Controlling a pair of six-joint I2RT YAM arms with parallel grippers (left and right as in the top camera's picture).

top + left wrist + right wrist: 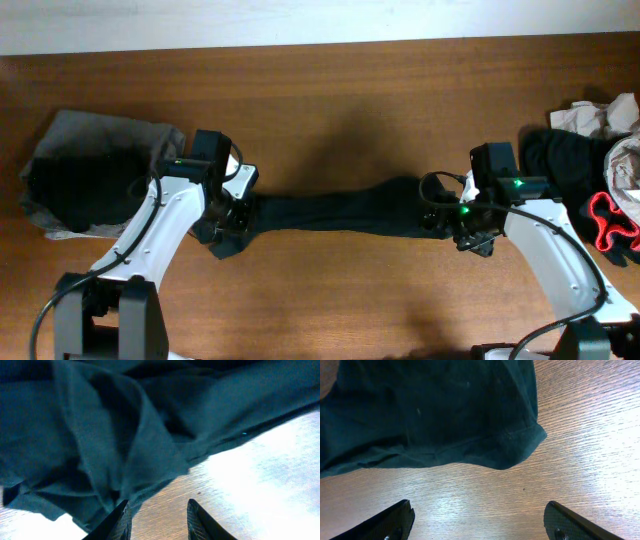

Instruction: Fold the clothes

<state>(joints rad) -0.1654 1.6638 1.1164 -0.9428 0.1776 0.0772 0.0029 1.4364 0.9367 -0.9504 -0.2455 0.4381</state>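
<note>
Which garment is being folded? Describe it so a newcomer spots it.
On the wooden table, look to the middle, between the left pile and the right pile. The black garment lies there alone, drawn into one long narrow band running left to right, while its neighbours are bunched heaps.

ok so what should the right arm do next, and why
Probably ease the right gripper forward over the hem of the black shirt, then close. Its jaws stand wide open above bare table, and the hem lies just ahead of the fingertips, not between them, so that end is not gripped.
</note>
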